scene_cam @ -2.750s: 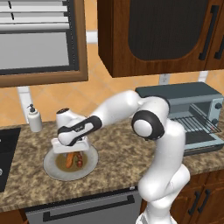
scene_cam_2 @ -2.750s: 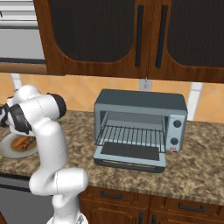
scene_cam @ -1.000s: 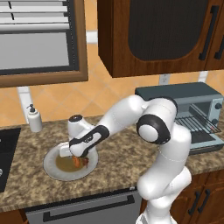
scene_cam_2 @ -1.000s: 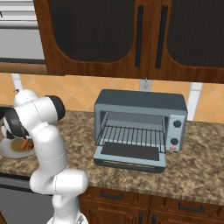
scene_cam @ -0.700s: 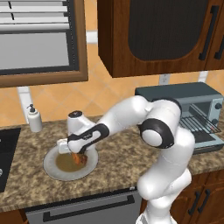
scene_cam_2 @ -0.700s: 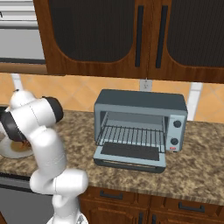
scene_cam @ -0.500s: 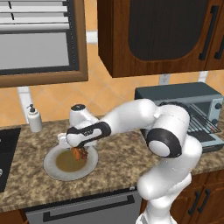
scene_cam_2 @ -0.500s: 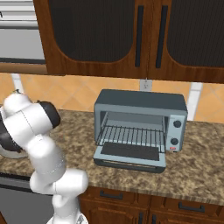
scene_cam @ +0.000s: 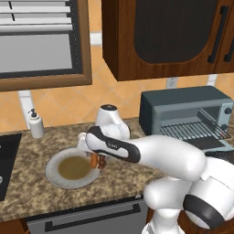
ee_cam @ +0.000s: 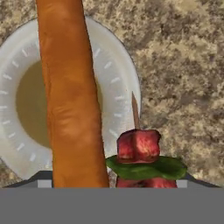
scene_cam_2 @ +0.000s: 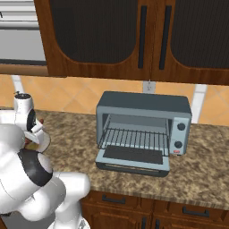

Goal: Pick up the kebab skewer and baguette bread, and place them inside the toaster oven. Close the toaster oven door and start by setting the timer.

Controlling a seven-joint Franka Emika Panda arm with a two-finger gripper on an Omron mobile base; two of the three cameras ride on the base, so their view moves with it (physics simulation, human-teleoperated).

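My gripper (scene_cam: pixel 97 161) hangs just above the right rim of the white plate (scene_cam: pixel 55 176), shut on both foods. The baguette bread (ee_cam: pixel 70 96), a long orange-brown loaf, and the kebab skewer (ee_cam: pixel 139 148), with a red chunk and a green piece on a thin stick, sit side by side close under the hand, over the plate (ee_cam: pixel 118 78). My fingertips are visible on either side of them. The toaster oven (scene_cam: pixel 183 103) stands to the right with its door (scene_cam_2: pixel 133 159) dropped open and the wire rack bare. Its knobs (scene_cam_2: pixel 180 126) are on the right side.
A soap dispenser (scene_cam: pixel 35 124) stands behind the plate by the wall. A dark cooktop (scene_cam: pixel 7 160) lies at the far left. Wooden cabinets hang over the granite counter (scene_cam_2: pixel 71 138) between the plate and the oven.
The hand has risen off the plate with the baguette and skewer in it, leaving the plate's middle bare. The arm has swung round over the plate's right side.
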